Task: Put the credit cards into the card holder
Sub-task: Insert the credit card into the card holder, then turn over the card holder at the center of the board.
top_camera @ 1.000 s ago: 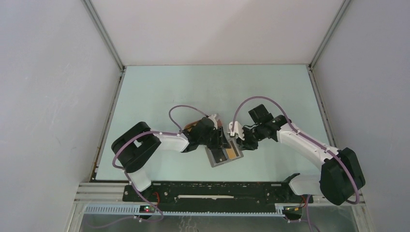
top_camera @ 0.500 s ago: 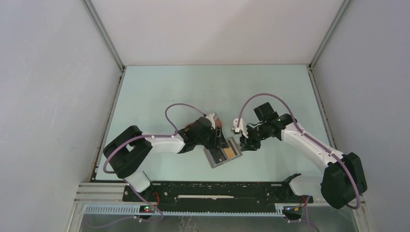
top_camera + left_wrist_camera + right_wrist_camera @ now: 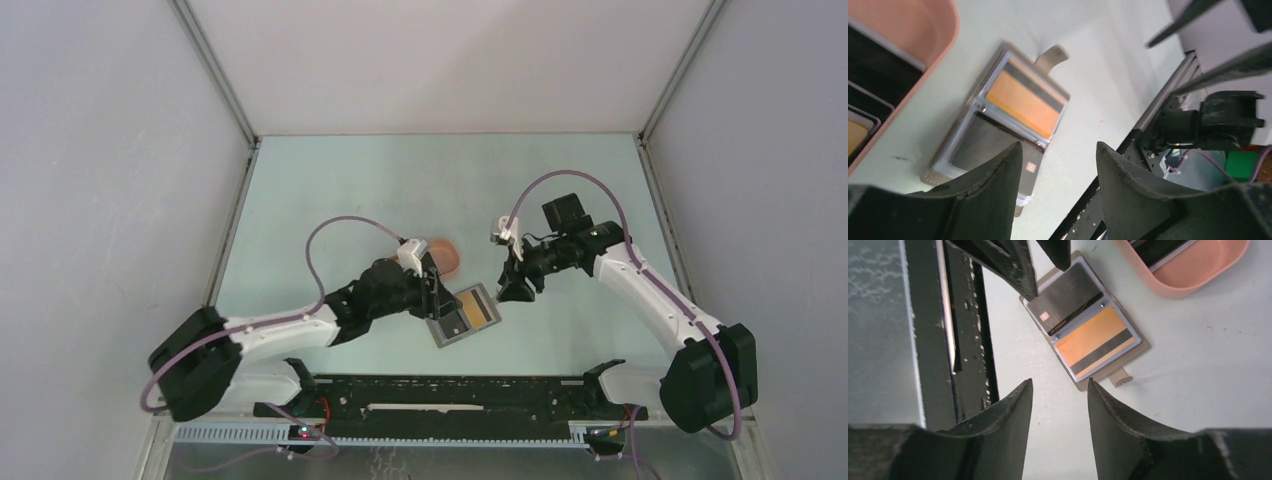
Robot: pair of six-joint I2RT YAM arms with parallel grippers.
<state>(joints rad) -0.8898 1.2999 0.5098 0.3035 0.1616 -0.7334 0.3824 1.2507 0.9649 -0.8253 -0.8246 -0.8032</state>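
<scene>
The card holder [image 3: 448,338] lies open on the table between my two grippers. A yellow-orange credit card [image 3: 483,308] with a dark stripe sits in its right half, and a dark card [image 3: 452,324] in its left half. The left wrist view shows the holder's tab [image 3: 1053,54], the orange card [image 3: 1023,104] and the dark card [image 3: 990,150]. My left gripper [image 3: 1059,147] hovers open and empty over the holder's back-left edge. My right gripper [image 3: 1060,382] is open and empty just past the tab [image 3: 1120,378]. More credit cards [image 3: 878,75] lie in the tray.
A peach-orange oval tray [image 3: 447,256] stands just behind the holder, also seen as a peach tray wall [image 3: 933,60] and a peach tray rim [image 3: 1193,280]. The black rail [image 3: 440,395] at the near table edge runs clear of both grippers.
Both grippers have opened wider and drawn back from the holder. The left arm pulled up and left, uncovering the tray. The right gripper moved right and away.
</scene>
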